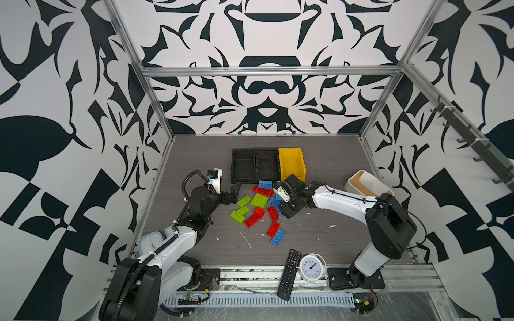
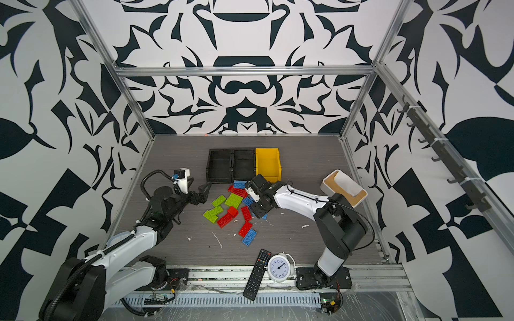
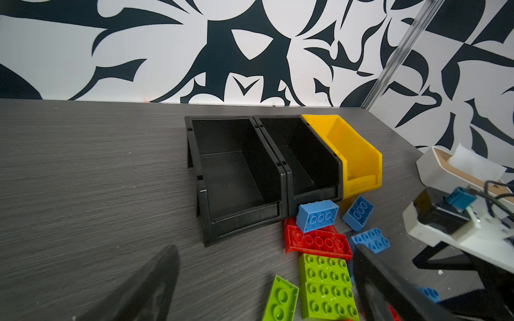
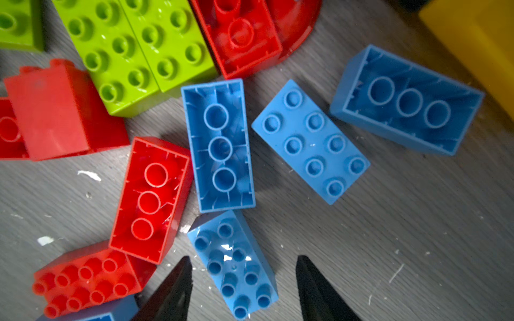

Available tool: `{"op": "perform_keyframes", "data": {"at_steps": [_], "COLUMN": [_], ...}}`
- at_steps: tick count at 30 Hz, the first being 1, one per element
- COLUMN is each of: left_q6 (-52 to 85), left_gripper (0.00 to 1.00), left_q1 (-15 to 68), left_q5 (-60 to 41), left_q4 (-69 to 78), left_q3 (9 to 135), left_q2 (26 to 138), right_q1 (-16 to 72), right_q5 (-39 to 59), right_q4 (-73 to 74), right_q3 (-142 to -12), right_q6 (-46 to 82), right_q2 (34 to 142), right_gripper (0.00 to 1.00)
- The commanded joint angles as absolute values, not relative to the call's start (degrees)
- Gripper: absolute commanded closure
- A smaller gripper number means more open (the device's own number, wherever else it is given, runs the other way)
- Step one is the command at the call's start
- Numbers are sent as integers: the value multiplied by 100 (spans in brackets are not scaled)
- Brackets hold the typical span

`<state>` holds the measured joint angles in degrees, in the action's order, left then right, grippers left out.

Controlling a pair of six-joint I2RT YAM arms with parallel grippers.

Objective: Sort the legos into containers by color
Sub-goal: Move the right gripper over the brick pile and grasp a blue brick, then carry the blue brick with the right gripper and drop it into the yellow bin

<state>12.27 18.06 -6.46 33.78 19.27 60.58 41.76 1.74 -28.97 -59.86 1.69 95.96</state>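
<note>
Top view. My left gripper sits at the left edge of the legos, jaws wide apart with nothing between them. My right gripper is low on the pile's right side, over blue bricks; its fingers are mostly hidden under the wrist. Green bricks lie on the pile's left and red bricks through the middle. One blue brick at the near end touches a red one. Joined black trays and the yellow bin stand in a row just behind the pile. White box far right. Remote and clock at the near table edge.
</note>
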Motion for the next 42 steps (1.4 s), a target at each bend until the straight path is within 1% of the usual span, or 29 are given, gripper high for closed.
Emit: {"op": "perform_keyframes", "data": {"at_steps": [1,6,12,15,21,25,27,33,38,42], "left_q6": [1339,1349,1337,1328,1323,1327,1329,1298,1275,1218], "left_gripper": [1,1,1,1,1,1,1,1,1,1], "left_q1": [1806,1809,1801,1807,1802,1808,1804,1810,1806,1805], "left_q5": [-609,-565,-538,-493,-446,-472,-473,-478,-467,-329], "left_q4": [3373,3260,3236,3238,3250,3254,3253,3225,3255,3070], "left_q3": [1914,1974,1952,1939,1909,1907,1912,1951,1950,1993], "left_q2": [6018,6068,6030,5988,5959,5946,5930,6037,6086,6034], "right_q1": [4253,4296,4298,4299,4307,4310,4303,4186,3551,2986], "right_q5": [180,-59,-101,-151,-201,-255,-258,-243,20,57], "right_q4": [-3067,-3175,-3169,-3137,-3025,-2904,-2851,-2812,-2770,-2384], "right_q3": [-6187,-6239,-6249,-6224,-6059,-5912,-5851,-5766,-6020,-6358], "right_q6": [115,160,241,255,319,393,437,500,541,449], "right_q2": [9674,9867,10035,10040,9797,9513,9353,8748,8214,8261], "right_gripper": [40,46,52,59,70,73,78,80,81,81]}}
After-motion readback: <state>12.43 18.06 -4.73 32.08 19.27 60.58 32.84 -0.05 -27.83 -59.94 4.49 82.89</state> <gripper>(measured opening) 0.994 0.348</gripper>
